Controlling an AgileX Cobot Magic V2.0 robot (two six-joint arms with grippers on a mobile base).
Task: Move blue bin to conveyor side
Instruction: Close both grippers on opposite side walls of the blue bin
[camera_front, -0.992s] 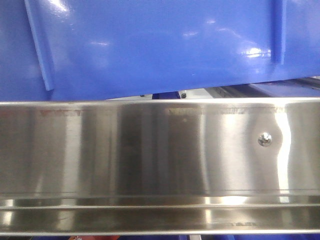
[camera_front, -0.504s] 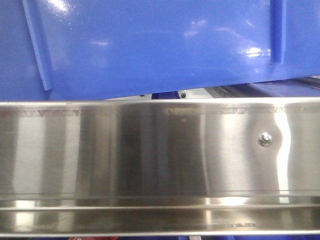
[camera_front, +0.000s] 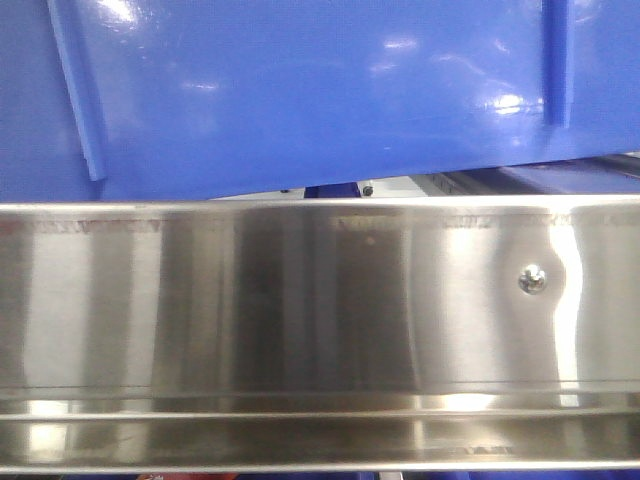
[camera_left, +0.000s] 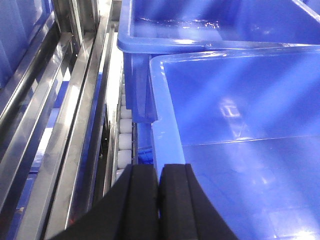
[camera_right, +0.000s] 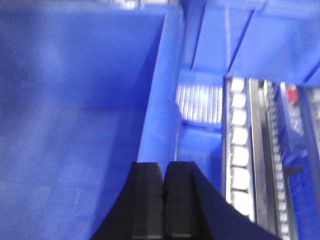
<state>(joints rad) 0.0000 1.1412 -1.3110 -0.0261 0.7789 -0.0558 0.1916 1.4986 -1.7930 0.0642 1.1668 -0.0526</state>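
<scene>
left gripper (camera_left: 159, 200) and right gripper (camera_right: 163, 200): pads pressed together over the blue bin (camera_left: 240, 125) side rims, grasp unconfirmed. bin lies lengthwise behind the steel rail (camera_front: 300, 300), base edge higher rightward. second bin (camera_left: 200, 25) beyond.

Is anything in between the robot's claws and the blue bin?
No, nothing that shows. The left gripper and right gripper both sit right on the rim of the bin, one on each side, and their fingers seem to be pinched shut over it.
</scene>
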